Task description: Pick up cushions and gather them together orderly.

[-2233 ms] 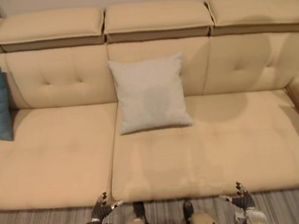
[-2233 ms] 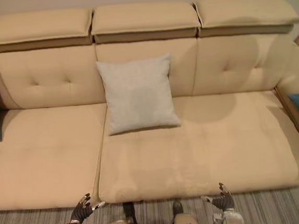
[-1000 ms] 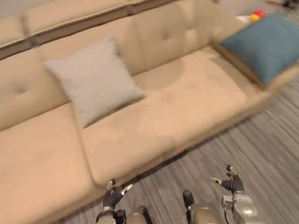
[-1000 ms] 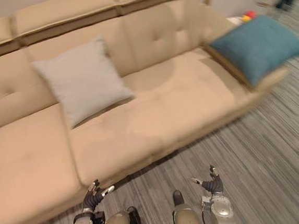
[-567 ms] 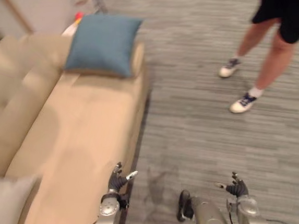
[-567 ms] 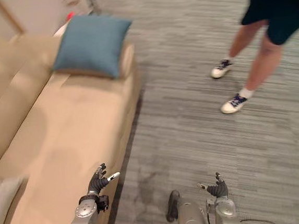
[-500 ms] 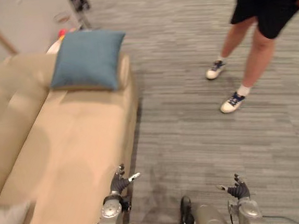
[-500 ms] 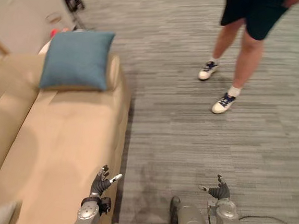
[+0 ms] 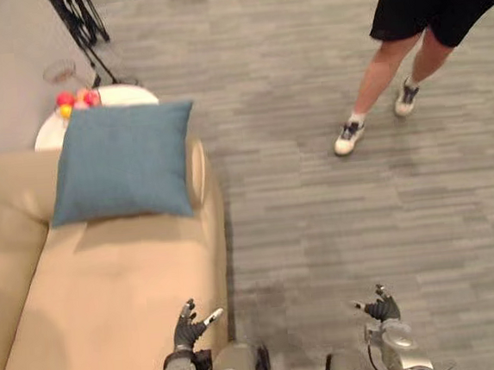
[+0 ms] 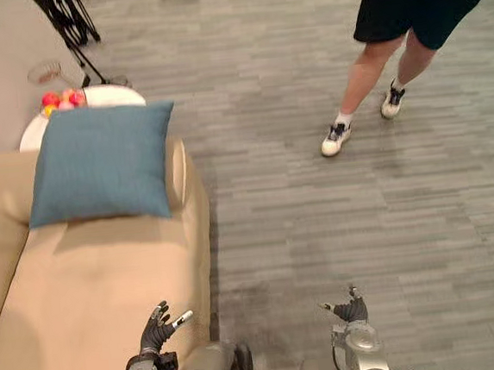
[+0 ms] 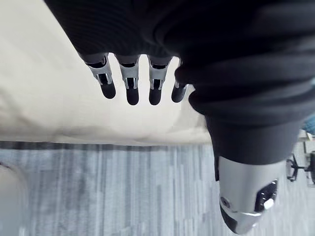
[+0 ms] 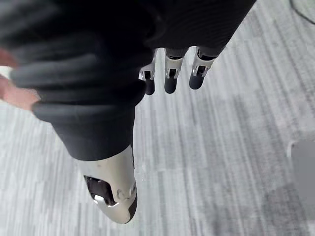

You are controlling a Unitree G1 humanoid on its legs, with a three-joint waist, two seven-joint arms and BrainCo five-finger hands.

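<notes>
Lying at eleven o'clock, apparently propped on the sofa arm (image 9: pixel 199 167), the blue cushion (image 9: pixel 122 161) is beyond reach, so left hand (image 9: pixel 190 330) and right hand (image 9: pixel 380 308) hang loose-fingered, empty.

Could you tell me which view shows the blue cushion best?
The left eye view: the cushion lies whole, unobstructed, at the end of the sofa. The right eye view shows it equally whole; the wrist views face sofa and floor.
</notes>
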